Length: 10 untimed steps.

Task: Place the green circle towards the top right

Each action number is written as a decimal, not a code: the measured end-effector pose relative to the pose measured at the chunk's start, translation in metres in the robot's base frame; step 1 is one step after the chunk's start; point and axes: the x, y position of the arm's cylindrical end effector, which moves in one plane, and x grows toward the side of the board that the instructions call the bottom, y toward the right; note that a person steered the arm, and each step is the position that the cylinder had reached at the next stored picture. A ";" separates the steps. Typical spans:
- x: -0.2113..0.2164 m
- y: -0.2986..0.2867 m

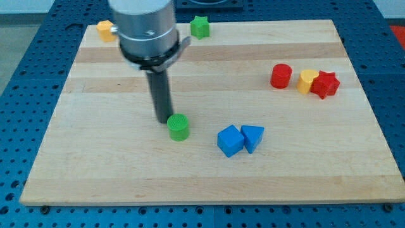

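Observation:
The green circle (178, 126), a short green cylinder, stands on the wooden board (114, 171) a little left of the middle, in the lower half. My tip (162, 120) is at the end of the dark rod, just left of the green circle and touching or almost touching its upper left side.
A blue cube (230, 140) and a blue triangle (252, 137) lie right of the green circle. A red cylinder (281, 76), a yellow heart (307, 81) and a red star (325, 84) sit at the right. A green star (200, 26) and a yellow block (105, 30) are at the top edge.

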 end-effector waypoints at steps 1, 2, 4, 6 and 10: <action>0.018 -0.037; 0.049 -0.036; 0.030 0.072; 0.014 0.097; -0.030 0.056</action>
